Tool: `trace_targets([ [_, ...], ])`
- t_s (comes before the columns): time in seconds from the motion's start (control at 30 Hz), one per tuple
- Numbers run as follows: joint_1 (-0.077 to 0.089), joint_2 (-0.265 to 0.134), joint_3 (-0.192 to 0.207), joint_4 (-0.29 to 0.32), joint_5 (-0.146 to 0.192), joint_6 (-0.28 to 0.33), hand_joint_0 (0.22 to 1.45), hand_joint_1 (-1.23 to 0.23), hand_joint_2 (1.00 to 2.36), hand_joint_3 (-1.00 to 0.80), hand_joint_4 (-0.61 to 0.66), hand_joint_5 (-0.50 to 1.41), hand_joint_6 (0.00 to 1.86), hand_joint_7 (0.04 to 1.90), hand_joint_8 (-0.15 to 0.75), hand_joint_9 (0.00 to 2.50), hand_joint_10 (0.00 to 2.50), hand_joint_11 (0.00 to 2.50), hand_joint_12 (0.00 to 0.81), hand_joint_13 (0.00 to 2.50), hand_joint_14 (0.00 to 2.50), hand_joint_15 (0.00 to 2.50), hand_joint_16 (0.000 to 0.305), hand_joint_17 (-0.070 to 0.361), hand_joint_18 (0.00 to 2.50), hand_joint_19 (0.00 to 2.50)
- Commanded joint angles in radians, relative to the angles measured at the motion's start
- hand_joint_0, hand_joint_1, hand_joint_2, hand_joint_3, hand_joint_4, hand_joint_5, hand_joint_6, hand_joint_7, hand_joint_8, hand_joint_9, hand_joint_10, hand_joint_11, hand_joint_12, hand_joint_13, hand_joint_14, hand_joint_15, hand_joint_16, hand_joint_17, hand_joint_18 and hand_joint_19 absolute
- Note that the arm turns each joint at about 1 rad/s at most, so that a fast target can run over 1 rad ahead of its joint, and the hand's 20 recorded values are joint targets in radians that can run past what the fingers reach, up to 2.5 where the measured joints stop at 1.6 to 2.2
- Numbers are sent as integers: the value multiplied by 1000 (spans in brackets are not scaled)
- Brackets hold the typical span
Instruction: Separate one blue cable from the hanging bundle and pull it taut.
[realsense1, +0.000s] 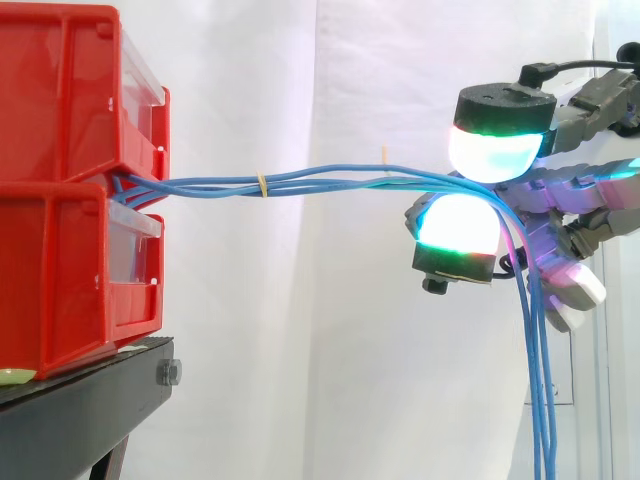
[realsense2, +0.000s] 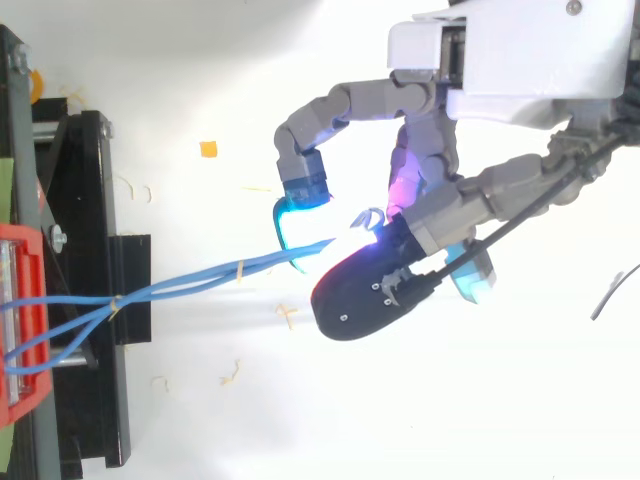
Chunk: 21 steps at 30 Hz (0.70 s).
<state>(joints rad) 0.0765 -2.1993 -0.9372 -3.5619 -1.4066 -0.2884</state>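
Note:
A bundle of thin blue cables (realsense1: 320, 182) comes out between two stacked red bins (realsense1: 60, 100) and runs almost level to the right, bound by a yellow tie (realsense1: 262, 184). My hand (realsense1: 580, 215) enters from the right and is shut on the cables. One glowing fingertip pad (realsense1: 495, 145) sits above them and another pad (realsense1: 458, 225) below. Past the pads the cables bend over the hand and hang straight down (realsense1: 542, 400). In the top view the cables (realsense2: 200, 280) fan out at the bin (realsense2: 20, 300) and meet at my curled hand (realsense2: 430, 215). I cannot tell whether one strand is apart from the others.
The bins rest on a black stand (realsense1: 90, 400) at the left, in front of a white curtain. An orange scrap (realsense2: 208, 149) and thin yellow shavings lie on the white floor below. There is open space between the stand and my hand.

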Motion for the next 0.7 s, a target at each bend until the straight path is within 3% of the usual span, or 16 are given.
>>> trace_targets([
  [0.0,0,0,-2,0,0,0,537,-607,1000,-500,69,140,504,1274,93,1860,9,186,236,1262,16,394,55,123,879,606],
  [0.3,0,0,-2,0,0,0,664,-556,1000,-500,45,141,504,1261,65,1877,8,181,223,1268,15,393,49,111,883,616],
  [0.67,0,1,-2,0,0,0,753,-714,1015,-319,41,142,504,1259,76,1894,10,224,234,1264,15,395,47,105,885,628],
])
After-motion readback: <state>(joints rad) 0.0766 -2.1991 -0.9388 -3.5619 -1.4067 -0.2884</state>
